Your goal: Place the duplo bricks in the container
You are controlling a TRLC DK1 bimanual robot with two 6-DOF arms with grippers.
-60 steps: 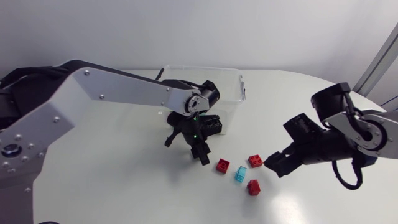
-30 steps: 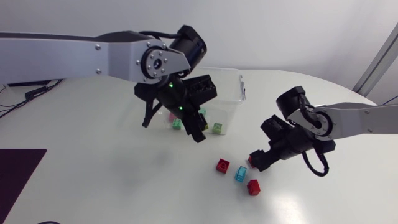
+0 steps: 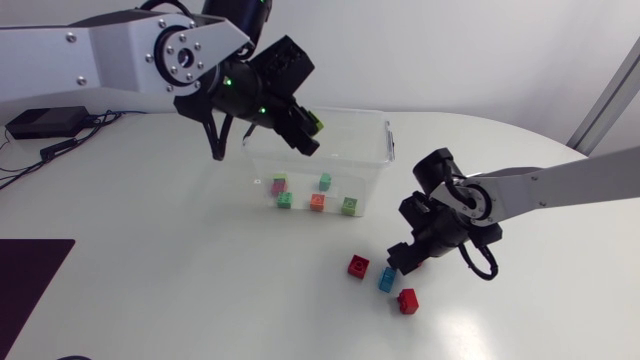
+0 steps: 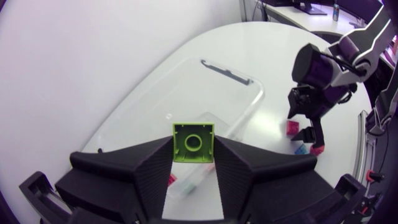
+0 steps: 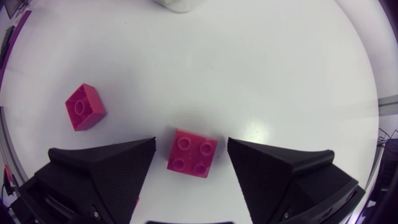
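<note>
Left claw (image 4: 193, 153) lifted brick (image 4: 193, 142), hollow underside wristward.

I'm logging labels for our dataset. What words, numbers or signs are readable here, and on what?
No text can be read anywhere.
A pale mark at the container corner: too small to read.
On the green brick and the red brick: no print shows.
</note>
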